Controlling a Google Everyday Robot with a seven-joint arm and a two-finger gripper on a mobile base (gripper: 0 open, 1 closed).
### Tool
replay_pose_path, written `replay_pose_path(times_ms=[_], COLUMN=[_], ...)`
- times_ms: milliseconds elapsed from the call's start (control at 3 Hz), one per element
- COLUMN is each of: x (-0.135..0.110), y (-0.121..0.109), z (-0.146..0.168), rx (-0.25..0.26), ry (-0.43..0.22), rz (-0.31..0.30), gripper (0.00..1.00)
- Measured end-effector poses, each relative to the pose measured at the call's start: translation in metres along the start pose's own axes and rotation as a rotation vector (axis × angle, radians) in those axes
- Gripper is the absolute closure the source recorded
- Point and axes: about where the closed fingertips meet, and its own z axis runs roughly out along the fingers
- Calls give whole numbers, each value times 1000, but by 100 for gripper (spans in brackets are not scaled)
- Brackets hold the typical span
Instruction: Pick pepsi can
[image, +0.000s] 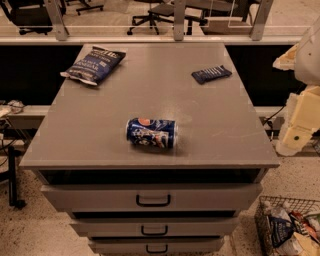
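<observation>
The pepsi can (151, 133) lies on its side near the front middle of the grey cabinet top (100, 135). It is blue with a round red-white-blue logo, and its silver end faces right. My arm hangs at the right edge of the view, beside and off the cabinet. My gripper (292, 139) is at its lower end, well to the right of the can and apart from it, holding nothing that I can see.
A dark blue chip bag (95, 64) lies at the back left and a flat dark blue snack bar (211, 74) at the back right. Below the top are three drawers (152, 199) with handles. A wire basket (290, 227) of packets stands on the floor at the right.
</observation>
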Motion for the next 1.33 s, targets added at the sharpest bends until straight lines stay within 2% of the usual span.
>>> replay_pose_path(times_ms=[333,667,1000,1333], x=[0,-28,-87,-138], y=[0,10,32,53], z=[0,12,37,60], rx=[0,-37,-97,-148], ry=[0,-70,-171,-233], rz=[0,-21,-81,-126], gripper=[0,0,0,0])
